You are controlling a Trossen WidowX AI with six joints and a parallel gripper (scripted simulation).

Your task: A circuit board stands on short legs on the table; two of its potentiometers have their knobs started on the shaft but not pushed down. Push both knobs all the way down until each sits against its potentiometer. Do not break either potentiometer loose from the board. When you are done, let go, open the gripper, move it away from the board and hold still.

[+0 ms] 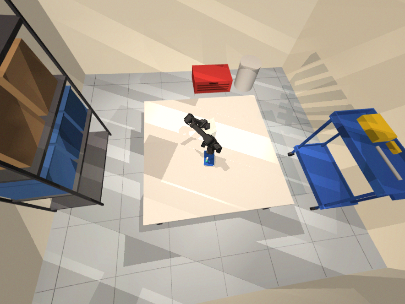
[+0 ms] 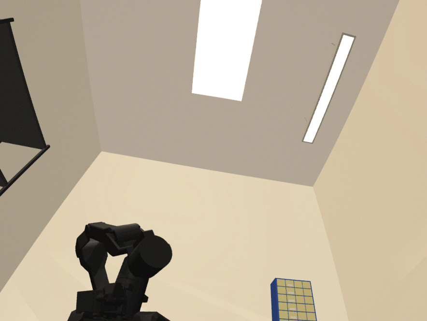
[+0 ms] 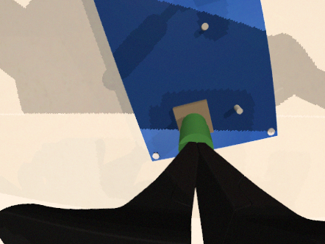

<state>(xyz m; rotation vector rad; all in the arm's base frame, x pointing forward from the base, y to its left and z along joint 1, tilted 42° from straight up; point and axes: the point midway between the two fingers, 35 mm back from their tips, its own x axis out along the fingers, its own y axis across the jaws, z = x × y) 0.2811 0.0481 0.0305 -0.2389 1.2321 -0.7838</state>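
Observation:
The blue circuit board (image 1: 211, 162) (image 3: 184, 70) lies under the arm. In the wrist view a green knob (image 3: 195, 129) stands over a tan square potentiometer (image 3: 203, 107) near the board's lower edge. My gripper (image 3: 195, 150) is shut with nothing between its fingers. Its tips overlap the near side of the green knob's top; whether they touch it, and whether a gap is left under the knob, I cannot tell. The second knob does not show in the wrist view. The exterior view shows only the upper arm, not the board or fingers.
Two pale posts (image 3: 205, 26) (image 3: 238, 109) rise from the board, one beyond the potentiometer and one to its right. Pale round heads (image 3: 156, 156) (image 3: 271, 131) mark the board's near corners. The board and arm are on the cream table (image 1: 183, 199).

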